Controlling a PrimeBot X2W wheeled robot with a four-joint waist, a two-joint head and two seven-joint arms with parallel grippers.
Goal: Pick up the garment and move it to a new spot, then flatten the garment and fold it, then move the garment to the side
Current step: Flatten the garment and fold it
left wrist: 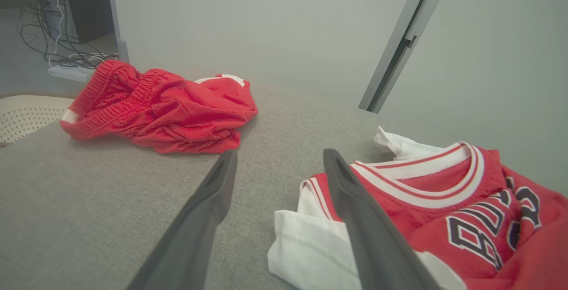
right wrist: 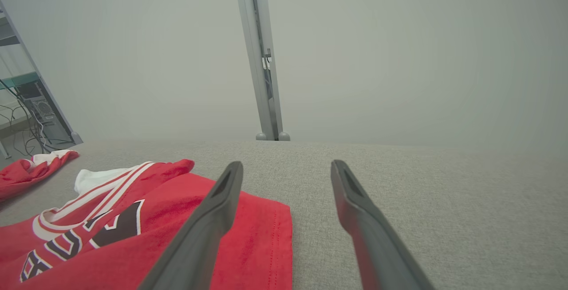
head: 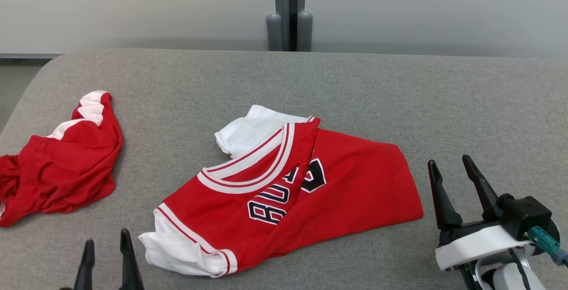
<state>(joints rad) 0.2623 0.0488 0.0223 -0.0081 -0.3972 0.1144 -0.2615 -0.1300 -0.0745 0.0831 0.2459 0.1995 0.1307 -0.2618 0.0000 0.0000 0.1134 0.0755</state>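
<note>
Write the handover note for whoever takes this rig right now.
Left pincer: open, empty, near the jersey, by its white sleeve.
Right pincer: open, empty, beside the red hem.
The jersey lies rumpled and doubled over itself mid-way along the grey table; red shorts are bunched at the table's left end.
Done: nothing certain; the jersey is neither flat nor neatly folded.
Left: grasp, relocate, flatten, fold, move aside.

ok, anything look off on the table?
Yes. The red jersey lies folded over skewed, lettering half hidden, one white sleeve bunched. The red shorts sit crumpled near the table's left edge.
</note>
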